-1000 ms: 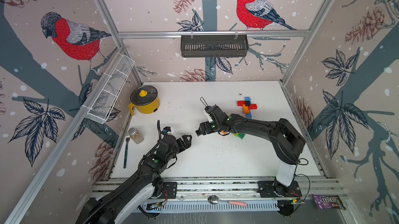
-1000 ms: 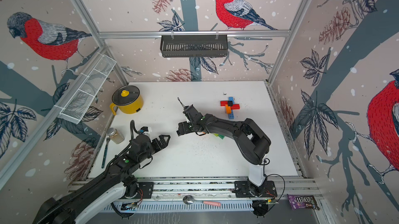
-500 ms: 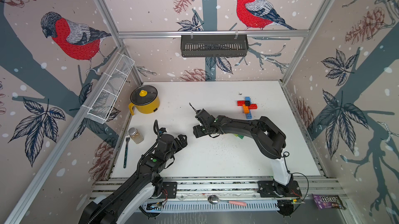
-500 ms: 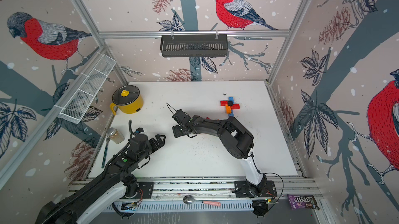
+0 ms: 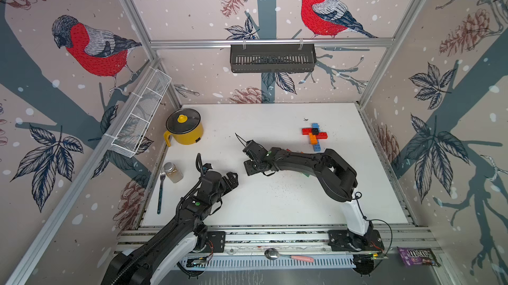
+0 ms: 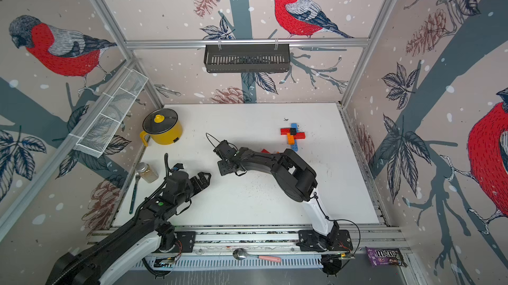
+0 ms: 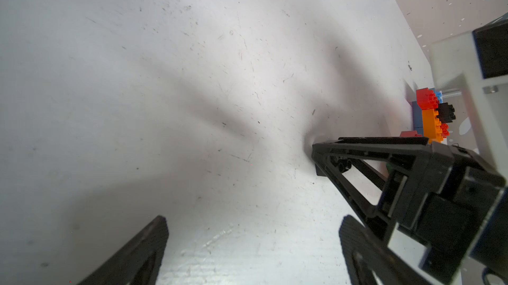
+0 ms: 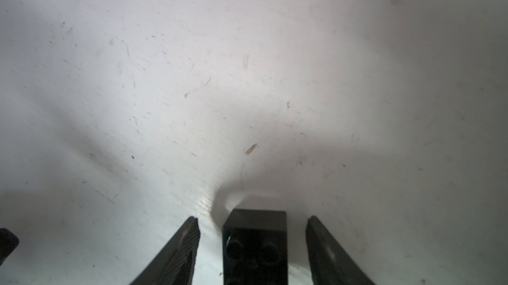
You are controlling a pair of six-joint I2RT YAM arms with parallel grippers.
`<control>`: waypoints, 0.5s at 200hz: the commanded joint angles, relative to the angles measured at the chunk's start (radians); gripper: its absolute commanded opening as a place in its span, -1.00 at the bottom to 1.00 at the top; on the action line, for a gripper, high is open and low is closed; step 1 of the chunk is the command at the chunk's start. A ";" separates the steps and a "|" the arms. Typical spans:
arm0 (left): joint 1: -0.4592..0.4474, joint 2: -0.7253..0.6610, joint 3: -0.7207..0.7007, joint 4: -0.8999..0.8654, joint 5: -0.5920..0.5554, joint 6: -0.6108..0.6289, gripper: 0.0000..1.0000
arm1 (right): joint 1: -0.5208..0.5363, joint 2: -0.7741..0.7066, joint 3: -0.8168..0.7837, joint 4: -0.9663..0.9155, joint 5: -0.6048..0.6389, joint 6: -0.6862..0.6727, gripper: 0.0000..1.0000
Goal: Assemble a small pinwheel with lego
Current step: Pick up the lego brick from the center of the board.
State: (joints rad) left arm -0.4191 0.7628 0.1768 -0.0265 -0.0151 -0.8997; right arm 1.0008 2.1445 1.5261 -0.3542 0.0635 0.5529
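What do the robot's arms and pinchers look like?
The left arm and right arm are black, with a white part near the base, a small green light and thin black cables. The left gripper and right gripper have black, ridged, pointed fingers.

On the table (image 5: 275, 201), the pot (image 5: 184, 129) sits at ten o'clock, the joined lego (image 5: 313, 137) at two. The jar (image 5: 173, 173) and fork (image 5: 160, 190) lie side by side at nine.
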 commanded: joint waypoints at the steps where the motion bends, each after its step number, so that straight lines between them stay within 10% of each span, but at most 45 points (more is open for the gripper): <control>1: 0.003 0.008 -0.005 0.039 0.013 0.010 0.95 | 0.008 -0.013 0.004 -0.035 0.040 -0.006 0.27; 100: 0.006 -0.003 -0.011 0.028 0.009 0.007 0.95 | 0.006 -0.014 0.029 -0.051 0.062 -0.039 -0.01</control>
State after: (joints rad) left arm -0.4160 0.7635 0.1688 -0.0269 -0.0006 -0.8902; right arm 1.0065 2.1296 1.5444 -0.3763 0.1085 0.5247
